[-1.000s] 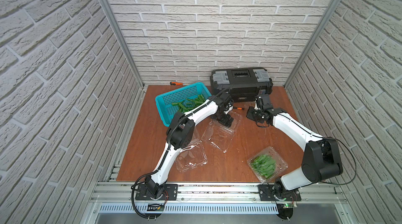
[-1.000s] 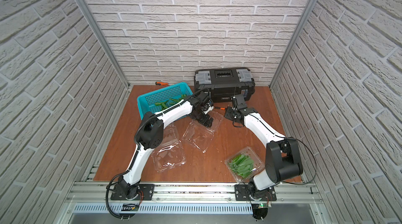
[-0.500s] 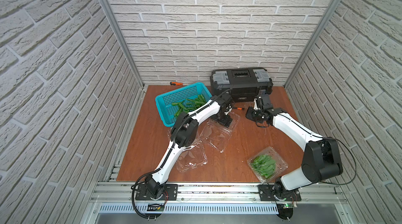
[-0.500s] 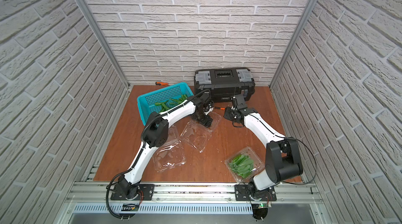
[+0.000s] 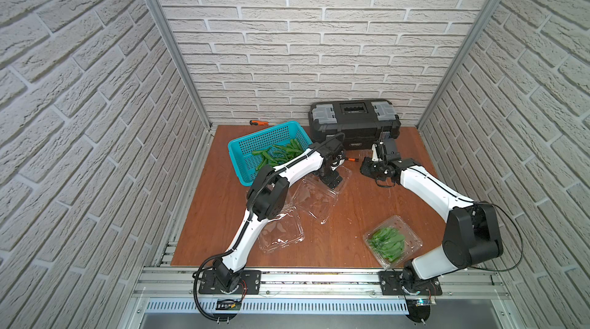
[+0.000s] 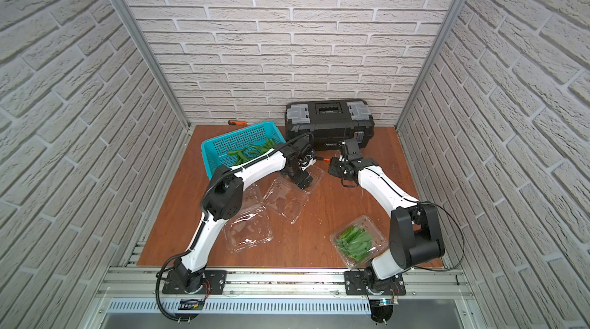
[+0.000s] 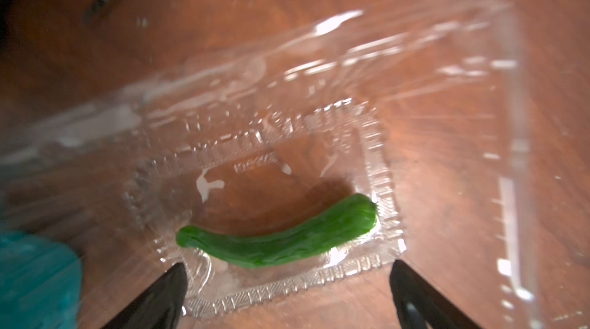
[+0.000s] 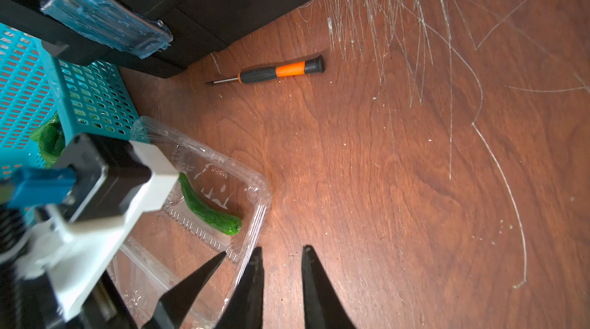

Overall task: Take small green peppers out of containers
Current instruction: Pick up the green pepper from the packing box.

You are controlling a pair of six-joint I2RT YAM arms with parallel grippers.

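Hemmed by the teal basket (image 5: 255, 142) and black toolbox (image 5: 354, 120) at upper centre of a top view, an open container (image 5: 319, 206) holds one small green pepper (image 7: 281, 241). It lies flat, crosswise beneath the downturned left hand (image 7: 286, 266), which is spread wide. Across bare desk (image 5: 367, 203), the right hand (image 8: 282, 249) is narrowly parted, pinching nothing.

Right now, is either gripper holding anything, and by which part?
Nothing is held: the left gripper hangs open over the lone pepper; the right gripper is empty.
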